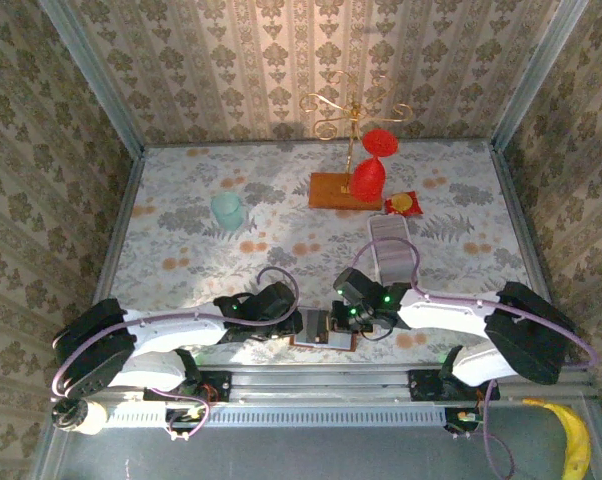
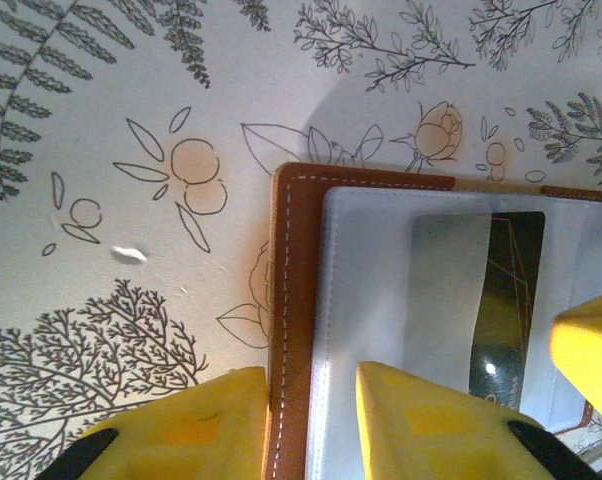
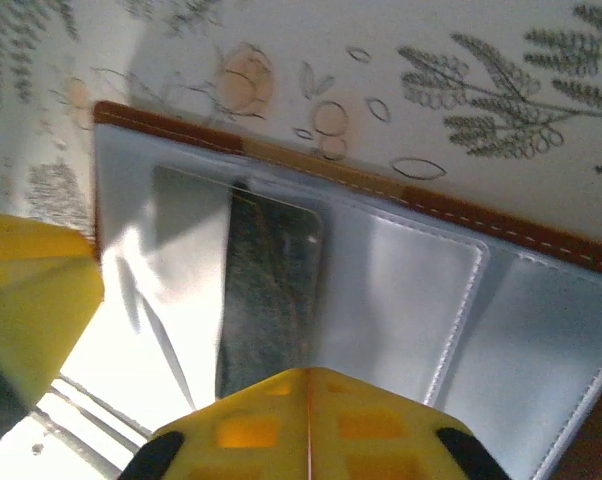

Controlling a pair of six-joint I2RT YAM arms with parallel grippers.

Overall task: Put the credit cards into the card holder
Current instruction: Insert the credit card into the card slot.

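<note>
Card holder lies open and flat on the surface, at the near edge, centre, between the two arms. It is orange-brown leather with white stitching, grey pockets facing up. One credit card sits at a grey pocket; can't tell how far it is tucked in. The card face is part silver-grey, part dark with thin orange lines. Its print is too blurred to read.

Left pincer: jaws apart, straddling the stitched leather edge. One yellow finger is outside on the surface, the other over the grey pocket, nothing clamped. Right pincer: yellow fingers pressed together, tip over one short end of the card. Can't tell if it actually touches the card.

Obstructions: both wrists crowd the holder from left and right and cover its ends in the top view.

Outward:
- Long white tray is just far-right of the holder, beyond the right wrist. Its contents are pale and too small to resolve.
- Red-and-yellow packet is just beyond the tray, label unreadable.
- Wooden base is left of the packet and carries a gold scrollwork stand with red items hanging on it.
- Teal cup is far-left of centre, well apart from everything.
- Banana is at the near right corner, off the patterned surface.
</note>
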